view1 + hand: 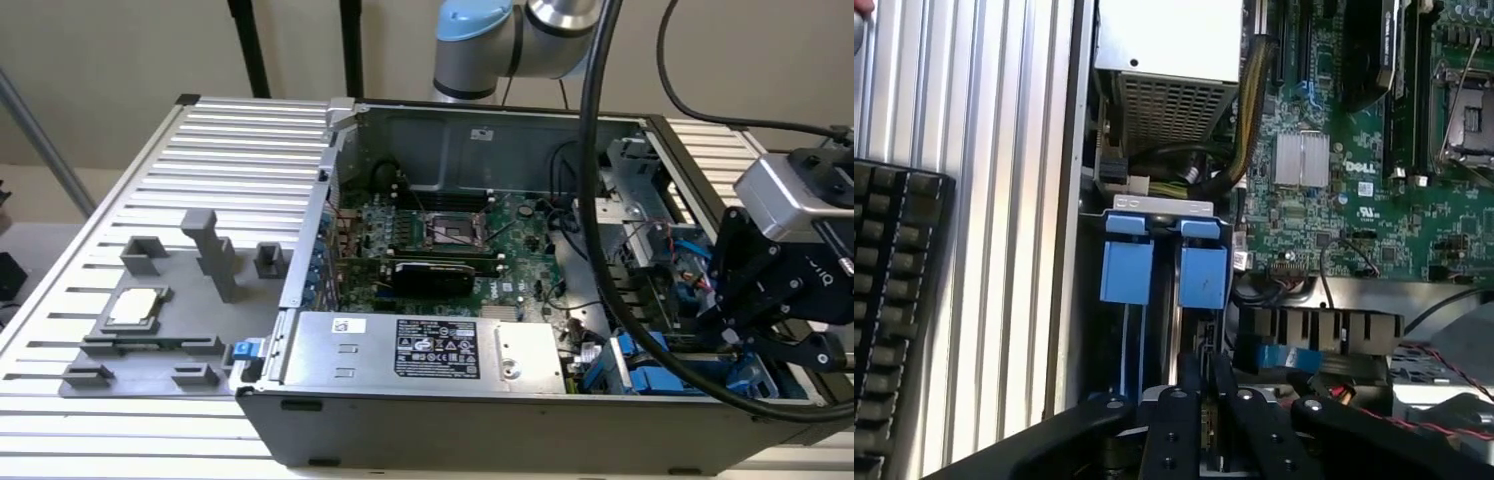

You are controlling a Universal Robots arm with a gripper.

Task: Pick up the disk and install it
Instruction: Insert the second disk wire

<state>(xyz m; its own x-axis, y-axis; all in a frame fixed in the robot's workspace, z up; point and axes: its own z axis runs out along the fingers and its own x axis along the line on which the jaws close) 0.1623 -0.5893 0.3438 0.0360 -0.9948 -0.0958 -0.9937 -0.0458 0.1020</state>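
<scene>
While poised low inside the computer case (441,430), tool (1204,375) pinched shut on a thin edge judged to be the disk (1205,425), just beside the blue brackets (1126,270), seems mid-install, calling for straight seating clear of the cables (1249,110).

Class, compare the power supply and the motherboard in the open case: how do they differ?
The power supply is a silver metal box with a black label; the motherboard is a flat green board crowded with components. The power supply sits against the near wall; the motherboard lies beyond it. Both are inside the computer case.
</scene>
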